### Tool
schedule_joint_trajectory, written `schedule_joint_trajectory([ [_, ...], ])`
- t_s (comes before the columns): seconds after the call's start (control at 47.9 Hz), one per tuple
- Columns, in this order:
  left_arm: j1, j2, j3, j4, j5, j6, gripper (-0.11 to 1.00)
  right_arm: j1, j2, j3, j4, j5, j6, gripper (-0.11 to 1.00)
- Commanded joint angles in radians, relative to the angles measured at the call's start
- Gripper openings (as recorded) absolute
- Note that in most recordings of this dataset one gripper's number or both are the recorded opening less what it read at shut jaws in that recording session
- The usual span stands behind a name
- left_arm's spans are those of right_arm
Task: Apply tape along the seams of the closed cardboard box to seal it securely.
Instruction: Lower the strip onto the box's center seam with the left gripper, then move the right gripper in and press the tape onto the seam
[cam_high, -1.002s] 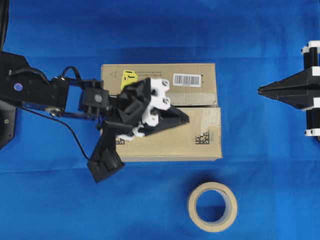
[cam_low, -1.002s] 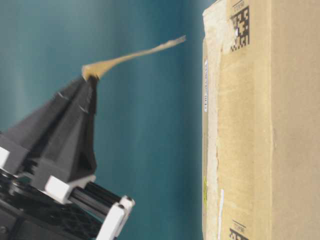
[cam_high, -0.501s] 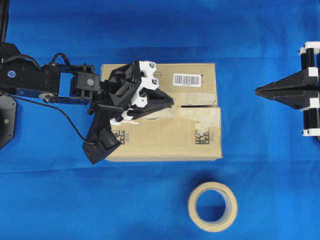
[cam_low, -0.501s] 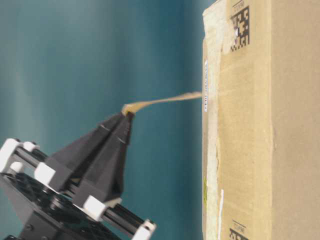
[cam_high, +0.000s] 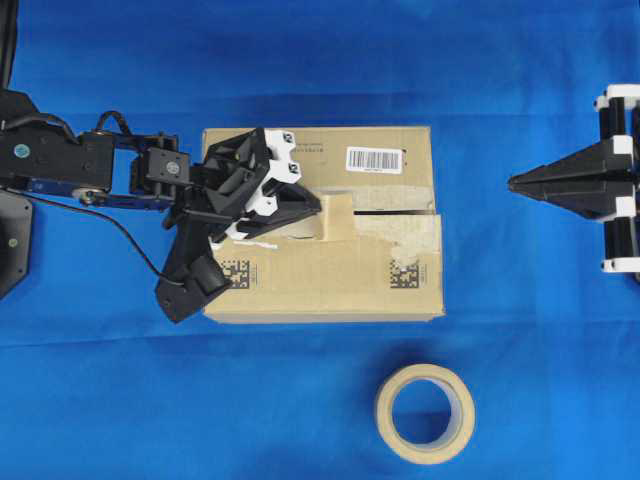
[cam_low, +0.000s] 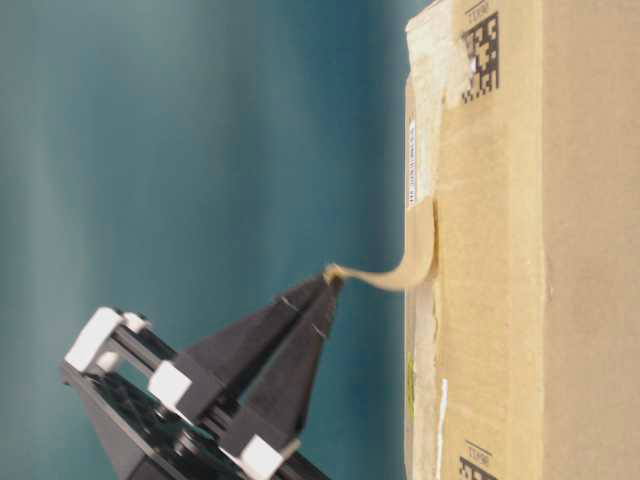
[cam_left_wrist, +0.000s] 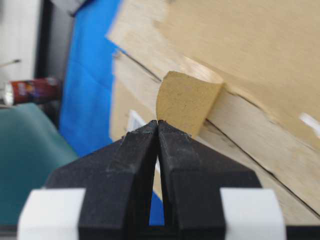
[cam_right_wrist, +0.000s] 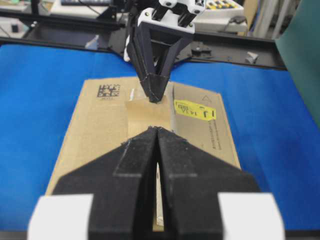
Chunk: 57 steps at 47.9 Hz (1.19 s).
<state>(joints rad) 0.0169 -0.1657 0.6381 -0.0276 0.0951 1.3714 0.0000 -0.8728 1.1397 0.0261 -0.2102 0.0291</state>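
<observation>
L hand (cam_high: 318, 205) clamped shut on tape (cam_high: 338, 214) end; far end stuck to cardboard box (cam_high: 330, 280) ahead, bridging seams (cam_high: 395, 213) for sealing. R hand (cam_high: 512, 182) shut, empty, parked clear.

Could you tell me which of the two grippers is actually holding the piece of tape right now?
The left gripper, over the box, pinches one end of the tape. The right gripper is shut on nothing, off the box.

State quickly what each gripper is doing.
Left gripper: shut on the tape, whose far end touches the cardboard box.
Right gripper: shut, empty.
</observation>
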Motion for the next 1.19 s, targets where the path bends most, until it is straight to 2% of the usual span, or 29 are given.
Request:
schedule_joint_trajectory([
  [0.0, 0.002, -0.026, -0.008, -0.002, 0.018, -0.002, 0.0, -0.002, 0.008, -0.02, -0.002, -0.005, -0.002, 0.0],
  [0.689, 0.003, -0.021, -0.003, -0.003, 0.106, 0.011, 0.0, -0.023, 0.035, -0.028, 0.0, -0.038, 0.006, 0.0],
  [0.898, 0.003, -0.018, -0.003, -0.003, 0.106, 0.008, 0.0, -0.026, 0.123, -0.071, 0.003, -0.083, 0.008, 0.0],
  [1.106, 0.003, -0.018, -0.003, -0.003, 0.106, 0.006, 0.0, -0.026, 0.295, -0.146, 0.021, -0.167, 0.011, 0.01],
  [1.169, 0.003, -0.018, -0.003, -0.002, 0.106, 0.006, 0.0, -0.026, 0.351, -0.172, 0.034, -0.187, 0.011, 0.13],
])
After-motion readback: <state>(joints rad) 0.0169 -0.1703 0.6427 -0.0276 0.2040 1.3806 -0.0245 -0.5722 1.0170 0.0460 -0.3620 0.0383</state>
